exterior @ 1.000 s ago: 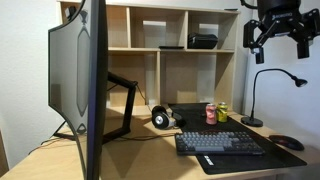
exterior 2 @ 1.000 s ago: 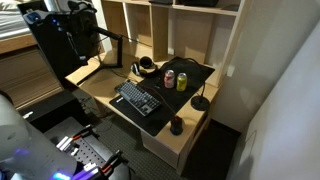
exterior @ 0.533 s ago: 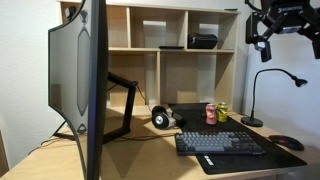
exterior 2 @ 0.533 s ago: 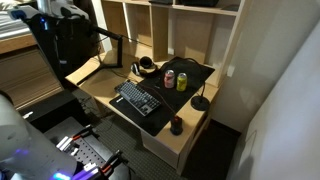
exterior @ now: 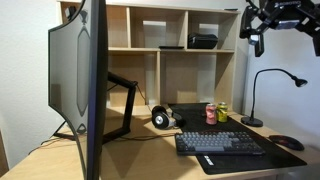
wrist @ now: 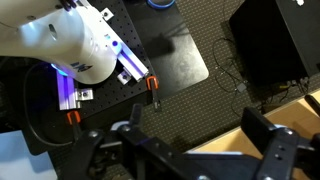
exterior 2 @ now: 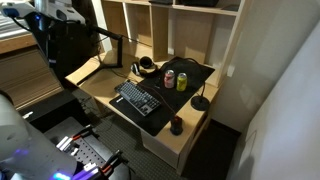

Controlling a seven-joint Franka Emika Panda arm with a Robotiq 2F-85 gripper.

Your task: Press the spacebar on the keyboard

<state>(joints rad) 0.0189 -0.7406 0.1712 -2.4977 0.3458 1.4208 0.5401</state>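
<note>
your pincer [wrist: 185, 145] hangs high over the table [exterior: 150, 160], well apart from the keyboard [exterior: 220, 143]. in the wrist view its jaws are spread wide, holding nothing.

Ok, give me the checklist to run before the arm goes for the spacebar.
1. Gripper over the keyboard: not ok, it hangs high and well away.
2. Jaws empty: ok, open.
3. Keyboard top free of objects: ok.
4. Cans and lamp apart from keyboard: ok.
5. Keyboard in wrist view: not ok, not in it.
6. Spacebar picked out: cannot tell, keys too small.
</note>
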